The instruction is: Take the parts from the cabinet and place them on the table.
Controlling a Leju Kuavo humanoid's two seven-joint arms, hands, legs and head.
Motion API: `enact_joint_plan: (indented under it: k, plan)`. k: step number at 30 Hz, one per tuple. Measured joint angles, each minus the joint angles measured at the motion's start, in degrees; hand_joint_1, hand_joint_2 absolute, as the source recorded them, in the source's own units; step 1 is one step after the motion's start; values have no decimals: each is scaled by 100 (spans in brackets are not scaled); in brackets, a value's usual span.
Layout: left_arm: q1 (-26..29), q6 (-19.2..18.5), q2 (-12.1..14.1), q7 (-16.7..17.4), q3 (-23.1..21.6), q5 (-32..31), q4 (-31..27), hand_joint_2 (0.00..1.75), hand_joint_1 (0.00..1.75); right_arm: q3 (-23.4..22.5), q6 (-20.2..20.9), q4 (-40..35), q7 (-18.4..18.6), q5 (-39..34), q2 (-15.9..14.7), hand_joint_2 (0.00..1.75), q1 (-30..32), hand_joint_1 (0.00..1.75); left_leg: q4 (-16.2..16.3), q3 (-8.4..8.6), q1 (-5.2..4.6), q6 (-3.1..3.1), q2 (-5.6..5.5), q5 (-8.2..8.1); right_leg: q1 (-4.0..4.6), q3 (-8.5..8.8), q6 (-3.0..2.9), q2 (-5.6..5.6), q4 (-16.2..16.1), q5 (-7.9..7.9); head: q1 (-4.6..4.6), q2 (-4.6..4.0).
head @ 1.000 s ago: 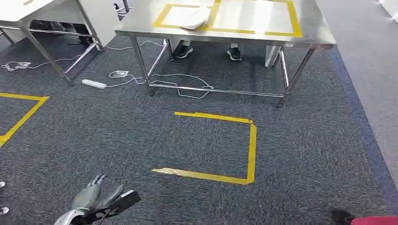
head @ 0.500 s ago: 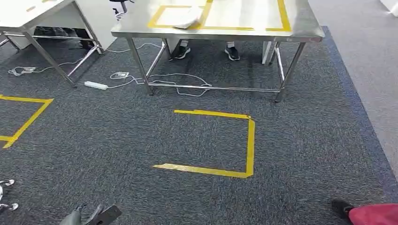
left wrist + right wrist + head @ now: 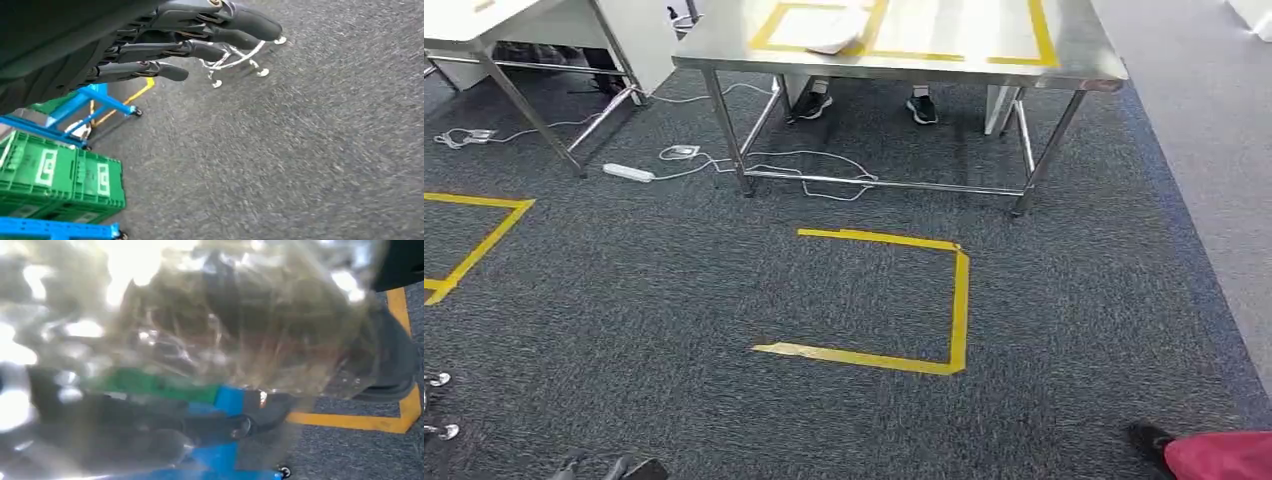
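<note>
Head view looks down on dark carpet with a yellow tape outline [image 3: 894, 300], and beyond it a steel desk [image 3: 1084, 70] carries a white part [image 3: 834, 42] inside its own yellow tape, a person's shoes [image 3: 864, 105] showing beneath. Left wrist view has the left robot hand [image 3: 190, 40] with dark fingers stretched apart and holding nothing above the carpet, near green crates [image 3: 60, 185] on a blue frame. Right wrist view is blurred: the right robot hand [image 3: 130, 440] holds a crinkled clear bag [image 3: 225, 325].
</note>
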Motion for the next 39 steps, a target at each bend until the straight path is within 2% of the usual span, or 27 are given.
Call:
enact_joint_plan:
  k: [2,3,4,7,9,11,13,14,15,16,17,19,20,21,22,25,26,27,29,30,31,32,34,35,36,37,39]
  plan:
    - [-11,39,44,83,-111,0,-2,0,0,11,0,0,0,-24,-4,0,-11,0,3,-4,-11,10,0,4,-12,-32,27,3,-7,14,-2,0]
    - [-19,50,70,107,-160,0,-2,0,0,20,2,0,0,-33,-4,0,-17,0,26,-9,-27,32,1,-6,-23,-52,50,4,-24,25,-2,0]
    - [-31,57,101,142,-224,0,-2,0,0,41,11,0,0,-48,-4,0,-28,0,46,-24,-40,74,1,-11,-43,-53,118,3,-26,29,-9,0]
    - [-68,72,169,214,-385,0,-4,0,0,77,28,0,0,-63,-4,0,-61,0,57,-41,-48,121,0,2,-51,-49,161,0,-28,54,-7,0]
    - [-87,90,210,266,-502,9,-4,0,0,96,35,0,0,-81,-4,0,-70,0,20,-53,-41,191,1,104,-55,-13,227,1,-32,127,-7,0]
    - [-128,94,230,286,-598,26,-7,0,0,101,35,0,-4,-101,-13,0,-76,0,-51,-93,4,260,37,191,-54,-176,240,21,229,-242,6,0]
    - [-147,96,234,295,-649,35,-7,0,0,122,39,0,-4,-111,-17,0,-86,0,-45,-194,0,262,39,239,-78,-539,269,33,1152,-777,19,0]
    - [-148,98,234,295,-677,35,-7,0,0,129,42,0,-4,-116,-17,0,-85,0,-41,-246,-1,250,42,269,-80,-707,279,32,1589,-958,20,0]
    - [-152,98,238,301,-716,35,-7,0,0,135,44,0,-4,-122,-17,0,-85,0,-36,-296,1,234,44,302,-81,-781,290,32,1826,-1003,24,0]
    - [-155,98,238,304,-739,35,-7,0,0,140,44,0,-4,-122,-17,0,-77,0,-34,-335,7,219,45,331,-90,-699,297,31,1756,-903,19,0]
    - [-158,98,234,306,-747,35,-7,0,0,146,44,0,-4,-125,-20,0,-75,0,-27,-374,17,190,44,361,-98,-471,301,31,1403,-687,22,0]
    - [-162,98,234,310,-760,35,-7,0,0,146,44,0,-4,-125,-31,0,-92,0,11,-444,52,122,42,405,-124,164,321,26,310,-241,24,0]
    - [-168,100,254,310,-769,35,-7,0,0,146,46,0,-4,-125,-31,0,-121,0,46,-471,37,76,36,432,-132,397,346,33,-145,-352,26,0]
    - [-168,103,256,310,-778,35,-7,0,0,146,55,0,-4,-127,-33,0,-118,0,53,-497,36,41,23,456,-90,431,261,78,-90,-247,18,0]
    - [-177,105,274,310,-787,33,-9,0,0,146,55,0,-45,-127,-35,0,-116,0,66,-491,28,-7,25,498,-94,307,222,90,-63,-223,13,0]
    - [-172,105,289,315,-802,35,-9,0,0,149,59,0,-57,-129,-35,0,-114,0,74,-528,54,-101,2,587,-97,215,72,77,-53,-177,9,0]
    - [-173,105,289,315,-826,35,-9,0,0,155,59,0,-66,-133,-35,0,-123,0,145,-583,69,-134,4,401,-96,169,-6,42,-49,-125,-2,-2]
    - [-168,105,291,317,-837,35,-9,0,0,155,59,0,-88,-133,-35,0,-128,0,431,-663,71,-158,2,-18,-89,96,-51,37,-49,-63,-26,-2]
    - [-176,105,291,325,-852,35,-9,0,0,157,61,0,-90,-133,-35,0,-122,0,1269,-831,71,-185,4,-719,-63,-49,-75,22,-41,51,-48,-2]
    - [-179,105,291,326,-859,35,-9,0,0,164,61,0,-90,-133,-35,0,-121,0,1596,-875,71,-187,4,-867,-50,-118,-79,12,-39,97,-57,0]
    - [-184,105,289,325,-874,35,-9,0,0,170,61,0,-90,-133,-35,0,-123,0,1814,-839,71,-174,4,-853,-26,-180,-88,5,-28,164,-59,0]
    - [-186,105,289,326,-883,35,-9,0,0,173,61,0,-90,-133,-35,0,-124,0,1764,-714,69,-150,3,-692,-11,-240,-91,7,-23,203,-55,0]
    - [-193,107,291,328,-894,42,-11,0,0,173,61,0,-90,-133,-35,0,-125,0,1082,-185,43,-52,1,-229,30,-396,-87,15,-1,303,-59,0]
    - [-202,109,291,330,-898,57,-11,0,0,173,59,0,-90,-133,-35,0,-129,0,597,160,19,15,-4,-151,35,-433,-78,13,3,343,-55,0]
    - [-212,118,300,339,-905,79,-11,0,0,173,61,0,-90,-133,-35,0,-131,0,230,458,-29,61,-13,-178,62,-464,-59,12,12,368,-55,0]
    - [-234,127,304,345,-913,83,-20,0,0,177,59,0,-90,-135,-35,0,-138,0,-97,624,-33,103,-8,-221,79,-493,-27,9,48,413,-66,0]
    - [-277,142,306,363,-948,98,-20,0,0,186,61,0,-92,-153,-35,0,-157,0,-148,571,-44,95,-9,-271,79,-564,22,-2,73,498,-72,0]
